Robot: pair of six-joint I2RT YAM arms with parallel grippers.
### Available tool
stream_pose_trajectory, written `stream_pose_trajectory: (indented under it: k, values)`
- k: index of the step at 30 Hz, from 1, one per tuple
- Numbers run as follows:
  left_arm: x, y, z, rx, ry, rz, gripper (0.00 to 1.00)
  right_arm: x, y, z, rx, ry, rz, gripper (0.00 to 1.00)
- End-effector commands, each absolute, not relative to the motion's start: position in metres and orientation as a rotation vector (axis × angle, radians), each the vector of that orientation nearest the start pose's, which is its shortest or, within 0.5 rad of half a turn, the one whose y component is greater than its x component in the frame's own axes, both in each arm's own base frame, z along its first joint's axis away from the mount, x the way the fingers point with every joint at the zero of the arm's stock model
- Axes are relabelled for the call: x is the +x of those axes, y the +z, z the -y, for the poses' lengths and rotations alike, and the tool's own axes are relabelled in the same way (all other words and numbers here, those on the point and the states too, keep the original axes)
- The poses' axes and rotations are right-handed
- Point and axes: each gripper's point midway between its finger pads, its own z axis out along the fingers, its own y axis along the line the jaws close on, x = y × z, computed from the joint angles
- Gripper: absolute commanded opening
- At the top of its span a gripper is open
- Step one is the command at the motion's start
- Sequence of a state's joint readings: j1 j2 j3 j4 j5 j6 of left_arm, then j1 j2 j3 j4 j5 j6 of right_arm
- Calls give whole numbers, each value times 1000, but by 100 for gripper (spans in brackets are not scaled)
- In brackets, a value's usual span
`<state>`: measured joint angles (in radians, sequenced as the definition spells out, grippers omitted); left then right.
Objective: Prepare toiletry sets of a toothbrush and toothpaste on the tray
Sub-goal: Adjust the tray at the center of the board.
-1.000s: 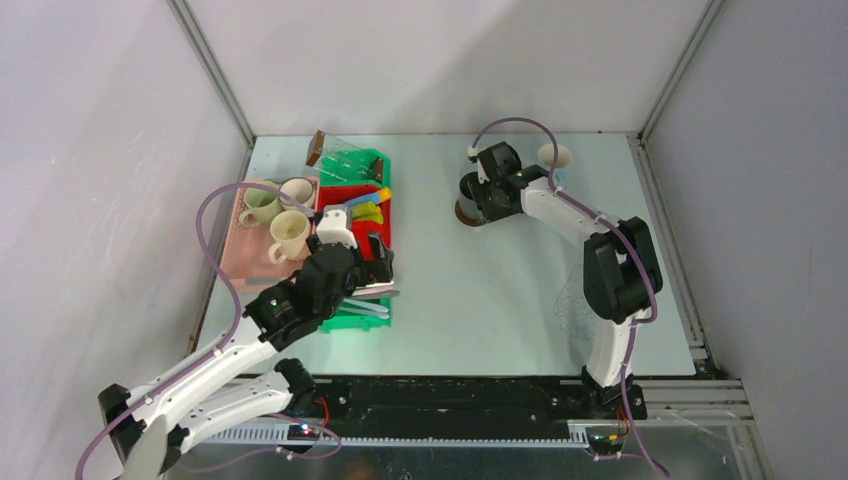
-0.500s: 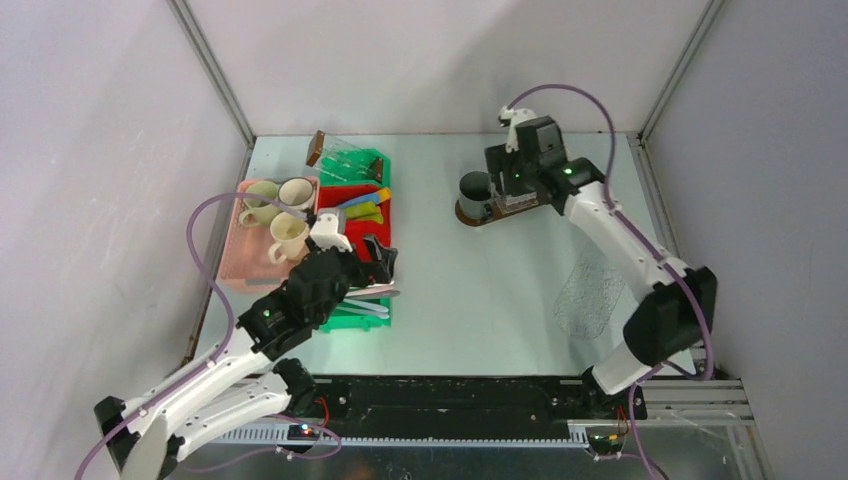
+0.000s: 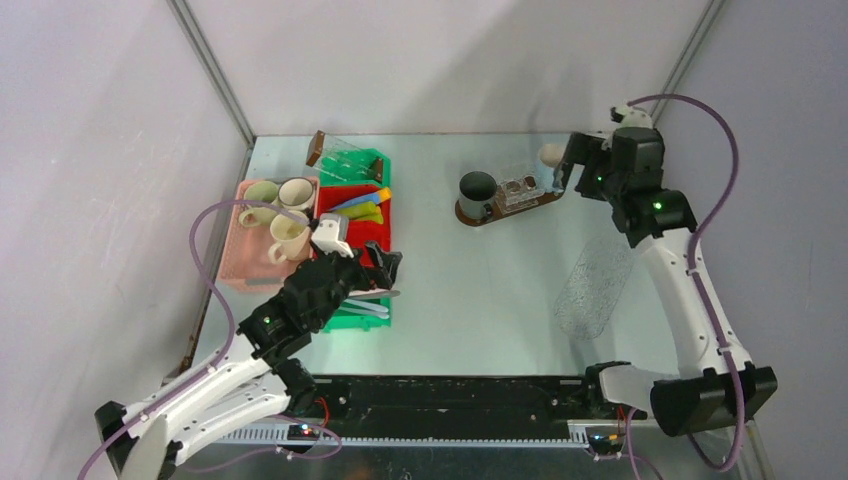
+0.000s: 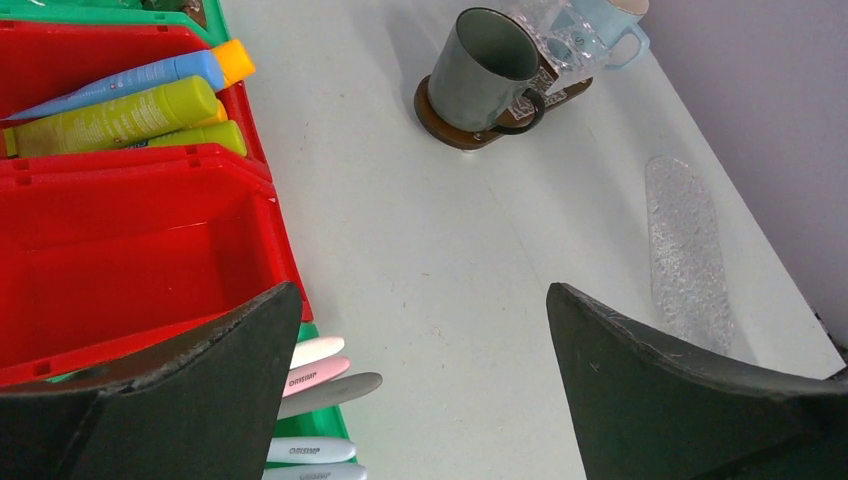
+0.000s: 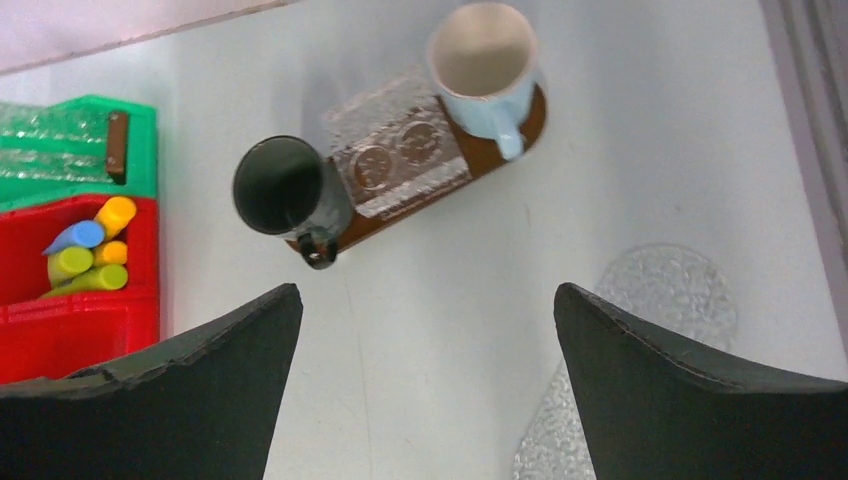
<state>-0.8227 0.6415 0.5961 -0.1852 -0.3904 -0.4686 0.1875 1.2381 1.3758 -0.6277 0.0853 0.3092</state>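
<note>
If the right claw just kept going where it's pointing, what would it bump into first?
Probably the bare table just short of the brown tray; the right gripper hangs open above it, though depth is unclear.

Faint brand print on toothbrush handles point(image 4: 318, 376)

Just beside the red bin point(image 4: 140, 250), some handles carry one short dark word, possibly "ORBIMP"; too small to read reliably.

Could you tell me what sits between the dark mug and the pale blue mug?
A clear embossed plastic piece lies on the brown tray between the dark mug and the pale blue mug; the right wrist view shows it best.
</note>
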Motion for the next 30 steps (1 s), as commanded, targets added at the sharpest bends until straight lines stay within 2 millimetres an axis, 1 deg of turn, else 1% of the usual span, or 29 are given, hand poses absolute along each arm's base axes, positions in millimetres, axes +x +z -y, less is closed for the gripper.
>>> stream_pose_trajectory:
  k: [1,4,6,7,8,9,10,11,12,13,14,15,16,17,18,19,20,21,22,27,29,30]
  values:
    - [238,256,172,19,-559,-1769,100,342,295,-33,398,195,-2087,100]
    - [240,255,170,5,-550,-1776,100,327,281,1,591,85,-2098,99]
    - [241,253,168,-10,-546,-1783,100,311,261,17,654,-1,-2154,99]
    - [242,252,166,-19,-543,-1785,100,307,256,25,685,-25,-2160,99]
    - [242,250,165,-25,-544,-1792,100,299,244,30,714,-56,-2193,99]
    - [243,249,163,-32,-539,-1796,100,295,237,38,750,-77,-2202,99]
    - [243,247,162,-34,-543,-1800,100,287,222,40,790,-97,-2241,99]
    - [243,245,160,-41,-539,-1802,100,281,213,47,836,-109,-2254,99]
    - [243,244,160,-41,-542,-1804,100,273,195,47,883,-106,-2294,99]
    - [244,243,158,-46,-541,-1802,100,268,187,54,940,-110,-2301,99]
    - [244,242,158,-45,-547,-1804,100,260,168,52,994,-86,-2335,100]
    - [244,242,157,-51,-547,-1801,100,256,159,54,1043,-65,-2340,100]
    - [244,240,157,-46,-552,-1806,100,248,142,54,1095,-56,-2358,99]
    - [245,240,155,-51,-549,-1804,100,245,134,55,1140,-33,-2359,100]
    - [244,239,155,-46,-552,-1808,100,238,118,57,1198,-25,-2362,99]
    - [245,240,153,-50,-551,-1802,100,235,110,54,1226,1,-2370,99]
    - [244,239,153,-45,-553,-1803,100,229,96,55,1280,9,-2370,99]
    - [245,240,151,-47,-549,-1800,100,227,89,53,1318,21,-2369,100]
    - [245,239,150,-46,-549,-1799,100,221,77,53,1355,13,-2380,99]
    - [244,238,146,-45,-543,-1791,100,202,40,51,1491,-33,-2413,100]
    - [245,237,144,-49,-541,-1789,100,200,27,49,1518,-29,-2420,99]
    - [245,237,144,-50,-539,-1789,100,199,24,47,1523,-21,-2425,99]
